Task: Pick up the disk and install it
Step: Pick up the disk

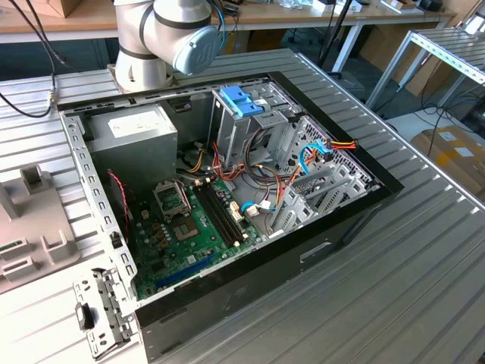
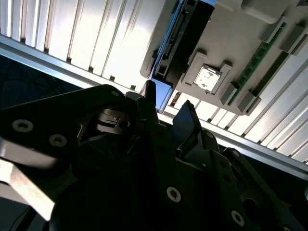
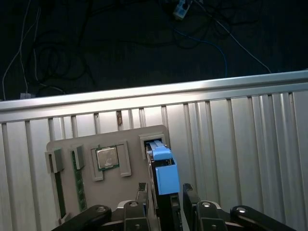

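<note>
Gripper (image 3: 164,188) fingers spread, straddling the blue-capped disk (image 2: 190,33), which stands on edge in a grey holder (image 3: 130,163) on the ribbed table (image 3: 240,144); contact cannot be told.

You're seeing ribbed table (image 3: 240,125) gleaming as bare metal; tray (image 3: 130,139) showing matt grey plastic; carrier (image 3: 161,154) on disk (image 2: 190,38) looking smooth blue plastic; gripper (image 3: 164,190) showing matt black, screws (image 2: 173,193) glinting metal; case (image 1: 250,288) shining glossy black; power-supply box (image 1: 140,136) looking dull grey metal
</note>
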Motion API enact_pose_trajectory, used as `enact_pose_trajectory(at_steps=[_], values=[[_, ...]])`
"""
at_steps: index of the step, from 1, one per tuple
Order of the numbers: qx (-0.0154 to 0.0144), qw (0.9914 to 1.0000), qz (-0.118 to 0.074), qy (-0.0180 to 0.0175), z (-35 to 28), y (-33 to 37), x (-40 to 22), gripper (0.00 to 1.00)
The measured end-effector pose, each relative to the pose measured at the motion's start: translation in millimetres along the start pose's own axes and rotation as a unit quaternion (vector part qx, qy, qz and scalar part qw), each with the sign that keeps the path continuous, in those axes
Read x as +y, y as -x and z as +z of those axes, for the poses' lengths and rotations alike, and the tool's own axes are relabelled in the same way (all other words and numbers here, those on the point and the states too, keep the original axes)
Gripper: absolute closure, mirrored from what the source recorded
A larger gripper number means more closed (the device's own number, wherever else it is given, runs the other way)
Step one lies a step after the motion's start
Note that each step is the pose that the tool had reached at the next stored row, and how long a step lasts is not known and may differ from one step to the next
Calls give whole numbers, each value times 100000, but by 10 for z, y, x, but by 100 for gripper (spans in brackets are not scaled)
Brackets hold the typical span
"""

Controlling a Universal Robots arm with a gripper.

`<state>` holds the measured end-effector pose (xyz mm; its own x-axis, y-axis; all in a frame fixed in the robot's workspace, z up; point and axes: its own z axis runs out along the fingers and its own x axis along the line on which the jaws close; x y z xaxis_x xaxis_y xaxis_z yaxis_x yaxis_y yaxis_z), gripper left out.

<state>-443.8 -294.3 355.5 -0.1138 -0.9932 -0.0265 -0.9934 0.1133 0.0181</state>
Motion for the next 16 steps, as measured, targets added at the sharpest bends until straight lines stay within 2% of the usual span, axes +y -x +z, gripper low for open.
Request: enact_pose_trajectory(at_steps=[16], values=[[-1,100000,-2,-1,57,-5,31,58]])
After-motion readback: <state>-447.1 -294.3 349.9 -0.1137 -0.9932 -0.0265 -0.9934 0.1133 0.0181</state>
